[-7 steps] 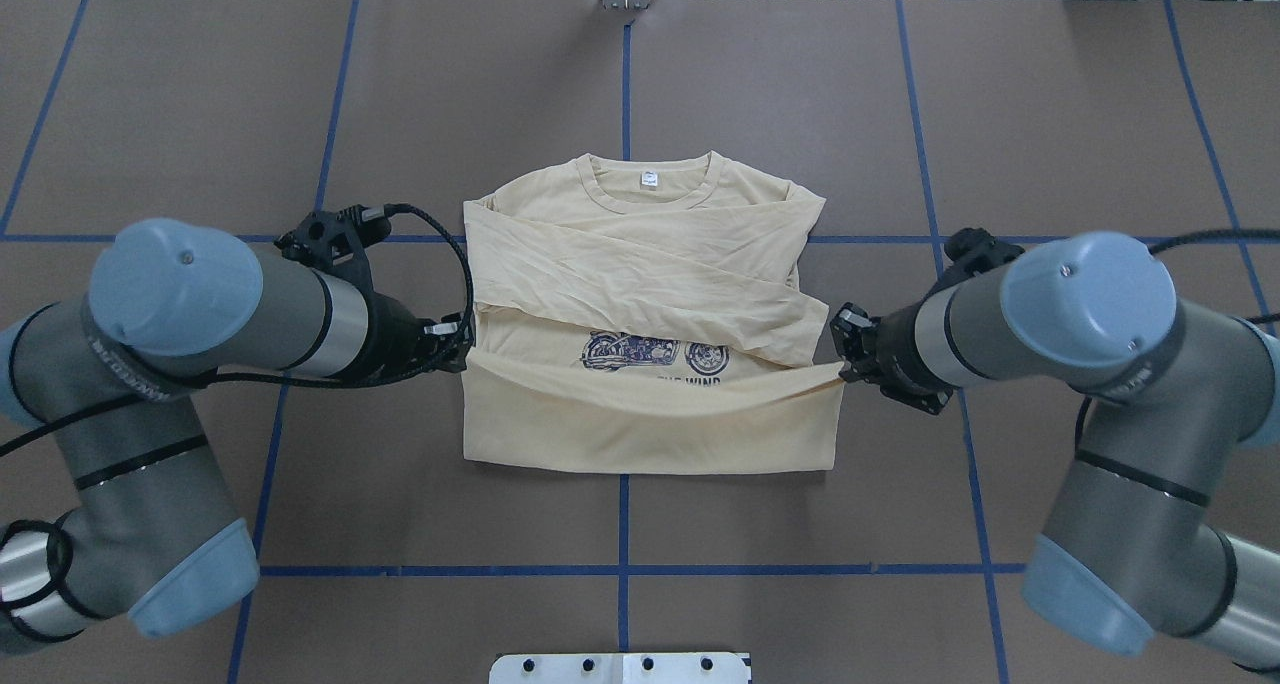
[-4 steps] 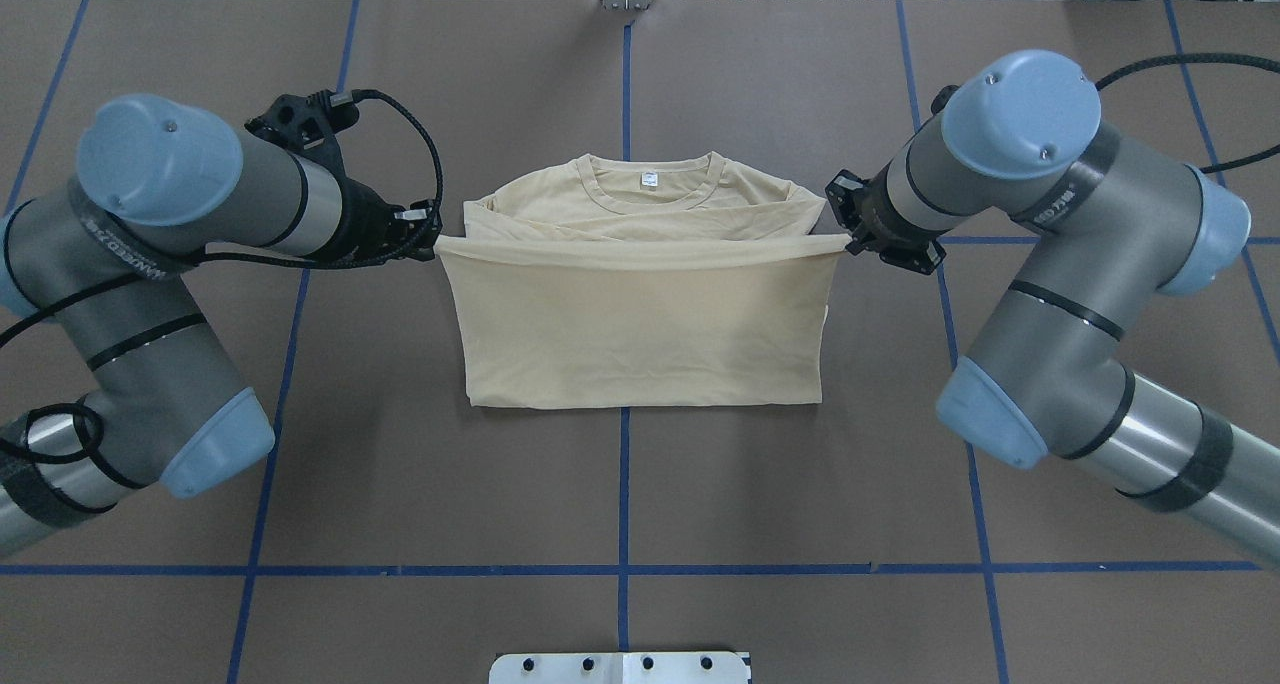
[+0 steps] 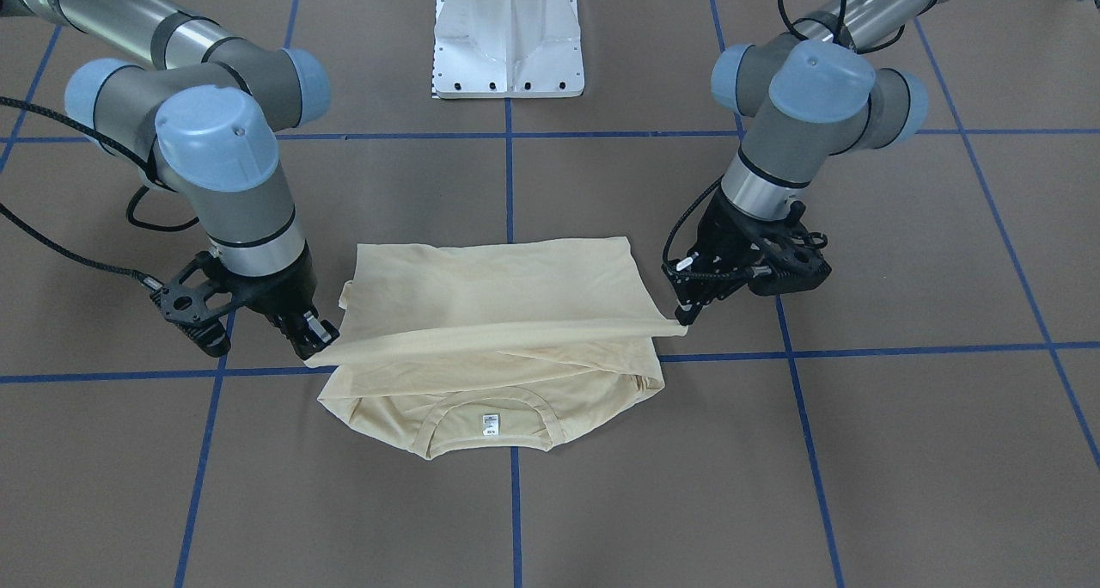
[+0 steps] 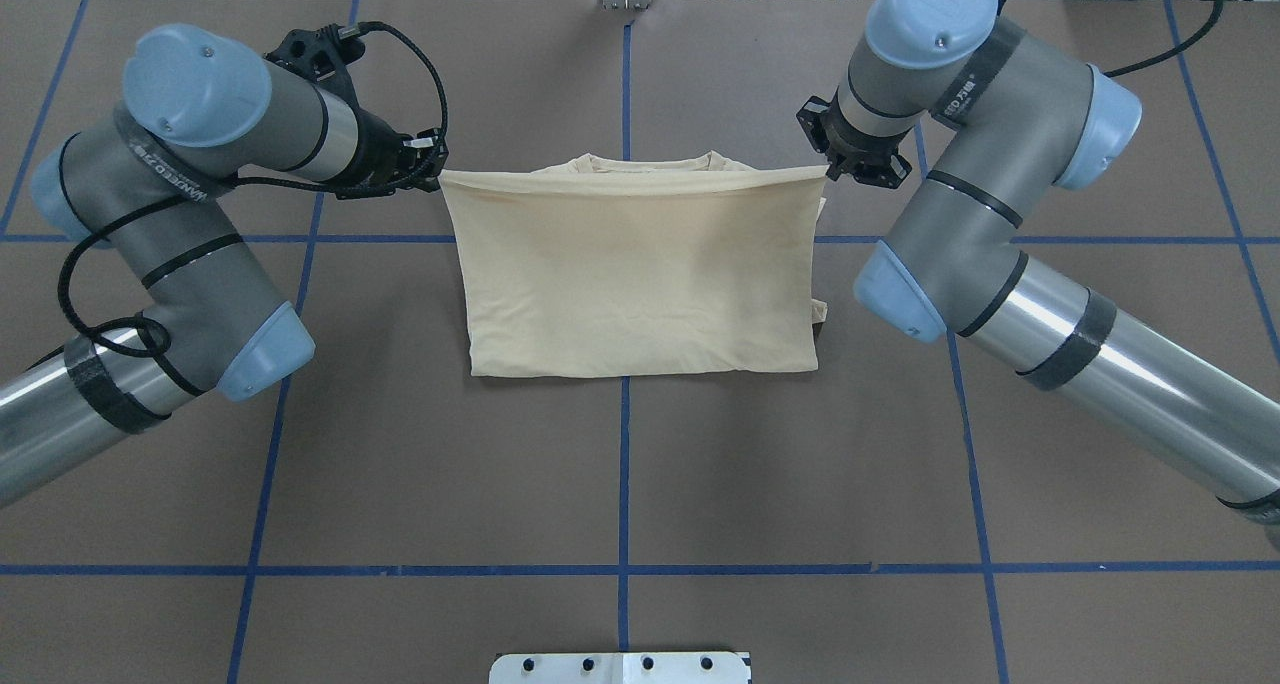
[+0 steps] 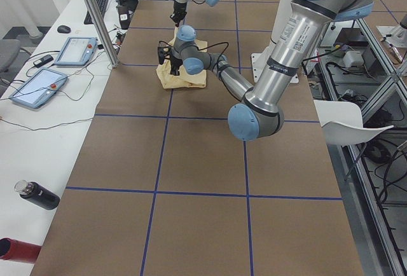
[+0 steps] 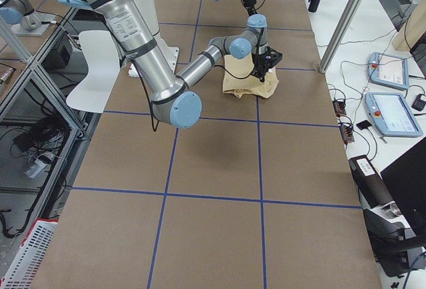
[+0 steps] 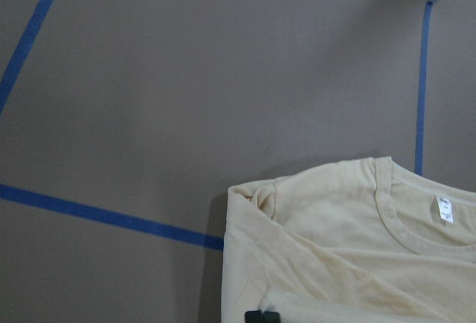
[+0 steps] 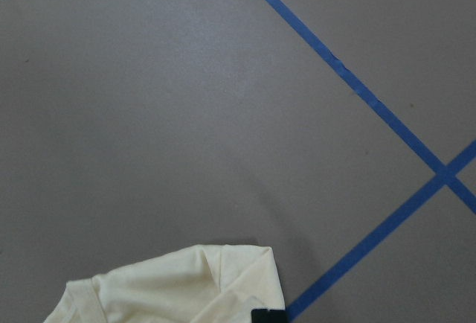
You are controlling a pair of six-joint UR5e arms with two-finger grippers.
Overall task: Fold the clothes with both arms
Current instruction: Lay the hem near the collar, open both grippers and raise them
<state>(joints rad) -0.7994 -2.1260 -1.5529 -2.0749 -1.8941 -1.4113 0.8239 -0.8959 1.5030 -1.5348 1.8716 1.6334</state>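
Since half a second ago, your left pincer [image 4: 436, 167] and right pincer [image 4: 826, 170] are carrying the edge of the shirt [image 4: 640, 284] farther, over its collar [image 4: 640, 162]. Each is clamping a corner, and the shirt is stretching between them above the tabletop [image 4: 640, 484].

Pale cream-yellow shirt [image 4: 640, 294] on the bench [image 4: 640, 484], lower half doubled over, plain side up. Far edge lifted and stretched taut between left tool [image 4: 435, 169] and right tool [image 4: 828, 169], each pinched on one corner. Collar [image 3: 481, 403] and small white neck label [image 3: 491, 422] uncovered beyond that edge. Silver-grey left arm [image 4: 190, 179] and right arm [image 4: 985, 114], blue-capped, bent inward from either side.
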